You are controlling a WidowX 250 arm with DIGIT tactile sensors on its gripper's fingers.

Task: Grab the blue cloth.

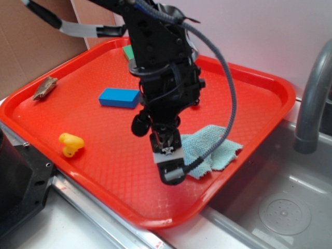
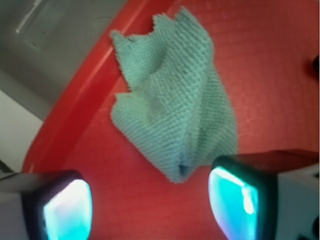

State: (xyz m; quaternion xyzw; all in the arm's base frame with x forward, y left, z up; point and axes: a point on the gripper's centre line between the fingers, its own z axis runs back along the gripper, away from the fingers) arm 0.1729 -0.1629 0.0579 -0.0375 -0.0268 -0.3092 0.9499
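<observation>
Red plastic makes up the one tray (image 1: 78, 155), which sits beside a steel sink (image 1: 290, 207) with a grey faucet (image 1: 311, 104) at 3 o'clock. One blue cloth (image 1: 218, 148) lies on the tray toward 4 o'clock from its middle, close to the rim on the sink side; in the wrist view the blue cloth (image 2: 175, 110) is crumpled and ridged, its woven texture plain, one pointed corner reaching down between the two fingers. The single gripper (image 1: 168, 155) hangs over the tray just at the cloth's 9 o'clock edge. Its jaws stand apart: the wrist view shows two separate fingertips (image 2: 67, 210), each with a glowing teal pad, and red tray floor between them. Whether the right-hand tip touches the fabric I cannot tell.

At least four other things rest on the tray, one of each. A bright blue block (image 1: 119, 97) lies at 10 o'clock from the gripper. A yellow rubber duck (image 1: 70, 143) sits at 9 o'clock. A brownish scrap (image 1: 45, 87) lies near the rim at 10 o'clock. A green piece (image 1: 127, 52) shows at 12 o'clock, mostly hidden behind the arm.
</observation>
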